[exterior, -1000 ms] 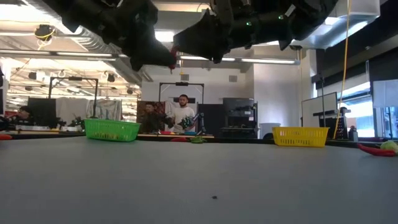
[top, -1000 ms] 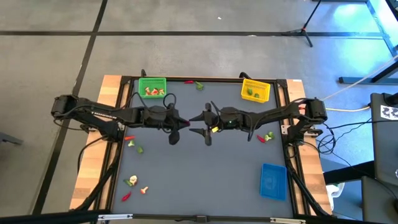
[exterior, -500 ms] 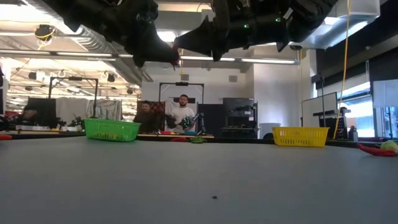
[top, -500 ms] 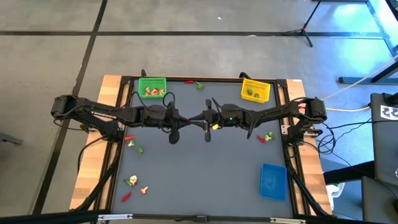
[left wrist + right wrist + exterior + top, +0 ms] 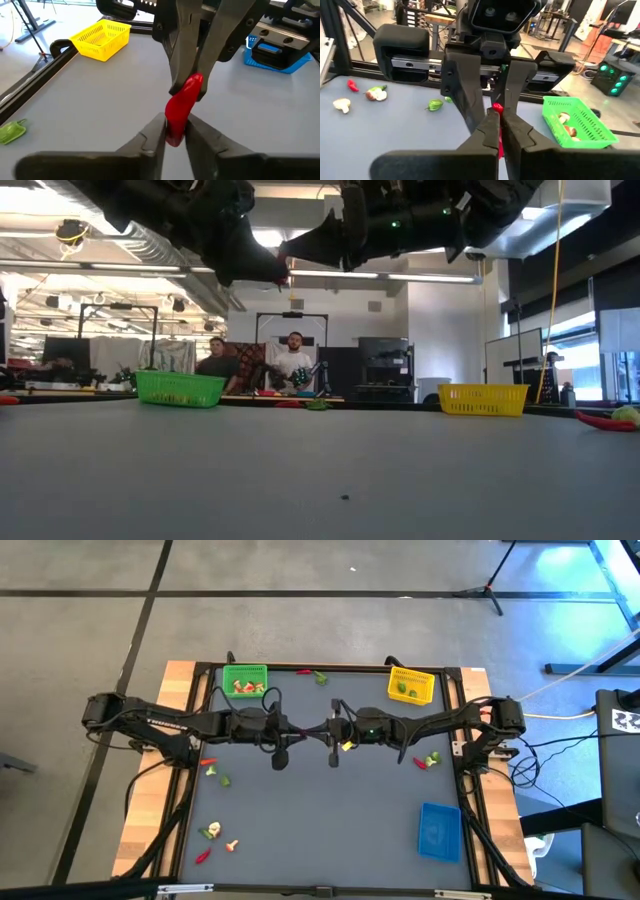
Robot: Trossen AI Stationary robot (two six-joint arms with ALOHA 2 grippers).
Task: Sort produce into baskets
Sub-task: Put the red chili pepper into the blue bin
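Above the grey table [image 5: 320,830], mid-table, the left gripper [image 5: 175,134] and right gripper [image 5: 498,131] met tip to tip, both clamped on one red chili [image 5: 181,107] held in the air; the green basket [image 5: 245,679] and yellow basket [image 5: 411,686] stood at the far edge, the blue basket [image 5: 439,831] near right

Both pincers meet mid-table, seemingly above it, baskets [image 5: 245,679] behind them.
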